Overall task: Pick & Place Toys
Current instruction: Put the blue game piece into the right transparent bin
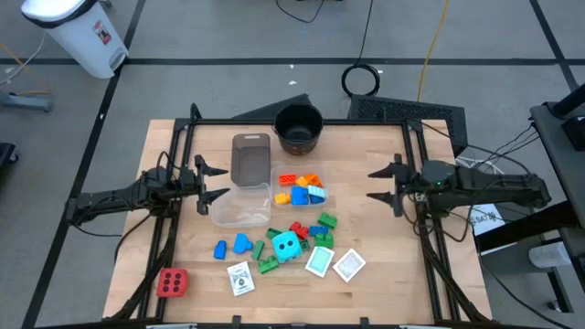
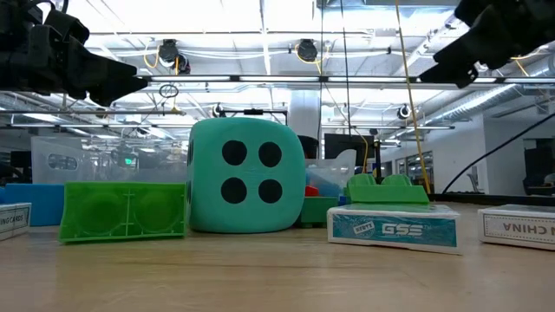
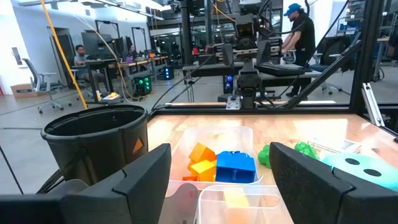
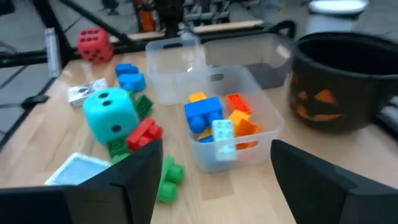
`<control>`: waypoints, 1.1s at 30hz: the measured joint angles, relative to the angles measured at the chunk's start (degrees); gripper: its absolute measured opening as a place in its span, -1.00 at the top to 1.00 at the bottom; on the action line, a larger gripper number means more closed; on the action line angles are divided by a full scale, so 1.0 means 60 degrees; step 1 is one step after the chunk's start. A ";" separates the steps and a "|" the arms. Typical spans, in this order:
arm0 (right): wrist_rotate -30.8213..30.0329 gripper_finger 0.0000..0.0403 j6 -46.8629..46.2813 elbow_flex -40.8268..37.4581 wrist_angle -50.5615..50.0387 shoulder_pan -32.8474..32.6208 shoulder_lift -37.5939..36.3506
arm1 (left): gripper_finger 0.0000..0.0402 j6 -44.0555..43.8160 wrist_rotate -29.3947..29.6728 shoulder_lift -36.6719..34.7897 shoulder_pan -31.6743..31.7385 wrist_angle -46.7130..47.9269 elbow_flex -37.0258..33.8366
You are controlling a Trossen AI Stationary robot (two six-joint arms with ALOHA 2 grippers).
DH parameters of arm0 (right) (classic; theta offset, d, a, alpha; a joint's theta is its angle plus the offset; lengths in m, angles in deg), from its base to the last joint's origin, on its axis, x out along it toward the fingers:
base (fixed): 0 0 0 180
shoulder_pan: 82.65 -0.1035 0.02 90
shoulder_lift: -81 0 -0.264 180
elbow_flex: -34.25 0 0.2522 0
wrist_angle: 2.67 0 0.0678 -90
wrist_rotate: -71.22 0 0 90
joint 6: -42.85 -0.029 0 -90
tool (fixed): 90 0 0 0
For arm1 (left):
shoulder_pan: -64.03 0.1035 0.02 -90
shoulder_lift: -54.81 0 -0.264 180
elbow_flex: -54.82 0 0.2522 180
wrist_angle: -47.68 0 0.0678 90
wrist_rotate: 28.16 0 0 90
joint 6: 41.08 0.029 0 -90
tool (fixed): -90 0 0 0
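Observation:
The toys lie on the wooden table's near half: a cyan dotted cube (image 1: 287,246) (image 2: 247,176) (image 4: 111,112), a red dotted cube (image 1: 172,282) at the near left, blue blocks (image 1: 230,246), green blocks (image 1: 267,265) (image 2: 123,210), red blocks (image 1: 298,229) and white-bordered cards (image 1: 240,278) (image 1: 320,262) (image 1: 349,265). More blocks (blue, orange, red, yellow) sit in a clear tub (image 1: 300,187) (image 4: 219,124). My left gripper (image 1: 212,181) (image 3: 221,180) is open and empty, above the table's left side. My right gripper (image 1: 379,183) (image 4: 214,180) is open and empty, above the right side.
A black round pot (image 1: 299,126) (image 3: 93,134) stands at the far middle. A grey-tinted tub (image 1: 251,157) and an empty clear tub (image 1: 242,206) lie between the pot and the loose toys. Bare wood shows at the table's right (image 1: 384,238).

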 joint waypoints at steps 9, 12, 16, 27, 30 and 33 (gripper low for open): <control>-0.0196 -0.33 0.0354 -0.0414 -0.0296 0.0000 -0.1399 | -0.36 -0.0001 0.0003 -0.0003 -0.0002 0.0000 -0.0004; -0.0197 -0.34 0.0404 -0.0895 -0.0179 0.0000 -0.1960 | -0.36 -0.0001 0.0003 0.0001 -0.0002 0.0000 0.0000; -0.0204 -0.35 0.0437 -0.1514 0.0326 0.0000 -0.2788 | -0.36 0.0001 0.0003 0.0000 0.0000 0.0000 -0.0002; -0.1193 -0.35 0.0274 -0.3664 0.3434 0.0001 -0.3583 | -0.36 -0.0001 0.0002 0.0001 0.0001 -0.0221 0.0000; -0.1540 -0.35 0.0426 -0.4142 0.4488 0.0007 -0.3583 | -0.36 -0.0001 -0.0001 -0.0001 0.0000 -0.0503 -0.0002; -0.1848 -0.34 0.0712 -0.4420 0.5163 0.0004 -0.3592 | -0.36 -0.0016 -0.0001 0.0001 -0.0002 -0.0854 0.0000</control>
